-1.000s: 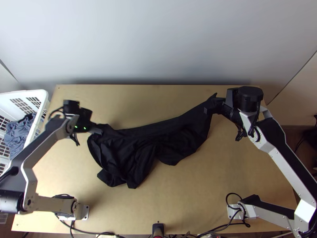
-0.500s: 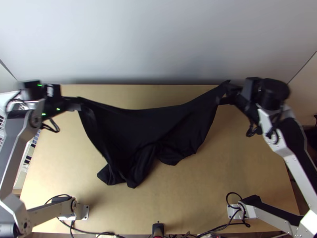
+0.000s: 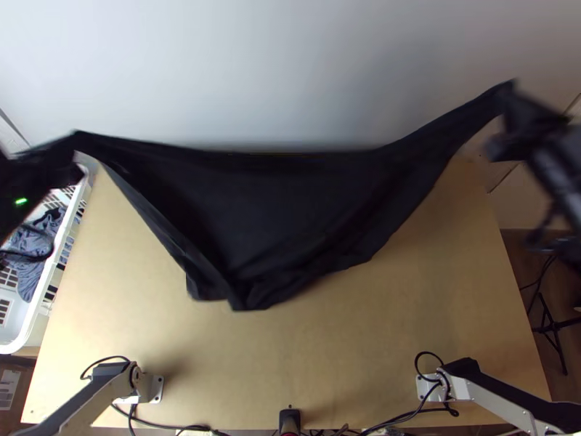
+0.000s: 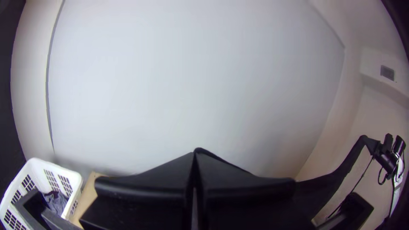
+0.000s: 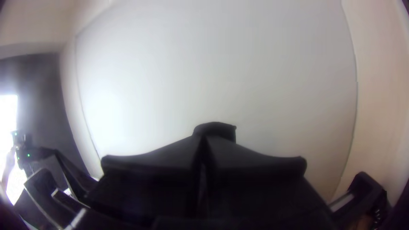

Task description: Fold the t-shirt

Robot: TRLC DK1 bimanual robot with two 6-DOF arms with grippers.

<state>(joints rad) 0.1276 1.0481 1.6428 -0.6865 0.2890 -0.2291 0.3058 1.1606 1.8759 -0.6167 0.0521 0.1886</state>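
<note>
The black t-shirt [image 3: 283, 211] hangs stretched wide between the two grippers in the top view, its upper edge sagging slightly and its lower part bunched near the table. At the far left, my left gripper [image 3: 71, 156] is shut on one upper corner. My right gripper [image 3: 505, 116] holds the opposite corner at the upper right. In the left wrist view, the left gripper [image 4: 195, 159] has its fingers pressed together on black cloth. Cloth pokes out past the closed fingers of the right gripper [image 5: 203, 142] in the right wrist view.
A white laundry basket [image 3: 36, 320] with blue-grey clothes [image 3: 29, 272] stands at the table's left side. The wooden table [image 3: 327, 363] lies below the cloth, with a pale wall [image 3: 290, 65] behind it. Cables run along the near edge.
Both grippers have moved apart and up the picture, drawing the shirt from a crumpled heap into a wide raised span. Its lower end has shifted up the picture too.
</note>
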